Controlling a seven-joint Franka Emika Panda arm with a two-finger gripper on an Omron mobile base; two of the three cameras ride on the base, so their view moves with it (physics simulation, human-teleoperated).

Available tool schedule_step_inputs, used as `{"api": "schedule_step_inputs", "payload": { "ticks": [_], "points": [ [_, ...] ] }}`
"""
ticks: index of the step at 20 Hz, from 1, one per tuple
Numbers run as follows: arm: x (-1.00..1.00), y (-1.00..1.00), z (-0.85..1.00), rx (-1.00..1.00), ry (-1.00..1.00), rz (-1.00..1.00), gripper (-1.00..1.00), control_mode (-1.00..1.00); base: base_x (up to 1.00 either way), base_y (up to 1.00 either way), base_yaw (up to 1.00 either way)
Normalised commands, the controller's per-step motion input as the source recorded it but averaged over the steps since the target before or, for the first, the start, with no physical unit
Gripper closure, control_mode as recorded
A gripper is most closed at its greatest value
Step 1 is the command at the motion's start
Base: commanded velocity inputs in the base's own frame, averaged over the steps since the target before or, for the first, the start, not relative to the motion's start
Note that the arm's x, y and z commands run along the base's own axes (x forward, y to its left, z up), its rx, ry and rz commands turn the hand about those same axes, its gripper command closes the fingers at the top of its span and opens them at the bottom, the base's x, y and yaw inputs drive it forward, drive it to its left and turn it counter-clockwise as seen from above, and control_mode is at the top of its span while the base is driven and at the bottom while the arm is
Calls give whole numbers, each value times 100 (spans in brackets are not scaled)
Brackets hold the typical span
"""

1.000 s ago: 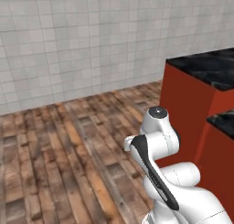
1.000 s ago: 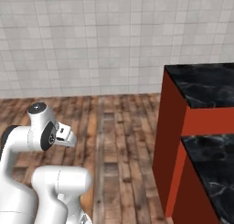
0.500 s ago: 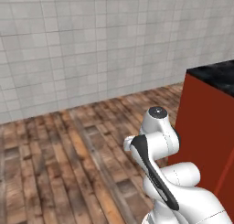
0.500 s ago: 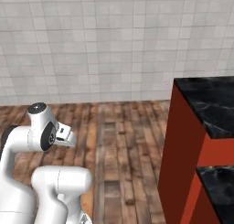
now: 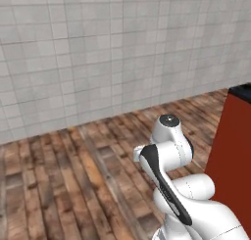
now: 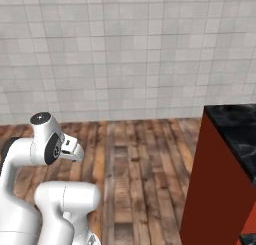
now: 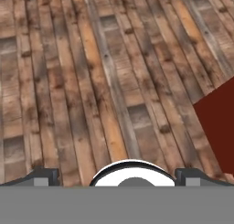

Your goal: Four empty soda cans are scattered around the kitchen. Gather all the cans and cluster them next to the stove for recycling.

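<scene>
Tiled wall (image 5: 98,53), wood floor (image 7: 114,81) ahead | red cabinet (image 6: 215,189) on our right | gripper (image 7: 117,175) fully open, empty | we see no cans or stove; direction unknown

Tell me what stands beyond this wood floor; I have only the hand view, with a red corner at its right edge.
Observer: A white tile wall rises where the floor ends, in both base views.
Operator: And that red corner?
Observer: It belongs to a red cabinet topped by a black marbled counter, to the base's right.
Operator: How is the arm posed?
Observer: The arm is folded up close above the base, its elbow joint highest.
</scene>
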Motion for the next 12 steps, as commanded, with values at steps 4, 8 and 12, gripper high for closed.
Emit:
{"api": "schedule_step_inputs", "payload": {
  "ticks": [4,8,12],
  "points": [
    [0,0,0,0,0,0,-100,100,70,25,0],
    [0,0,0,0,0,0,-100,100,66,24,-9],
    [0,0,0,0,0,0,-100,100,55,32,-35]
  ]
}}
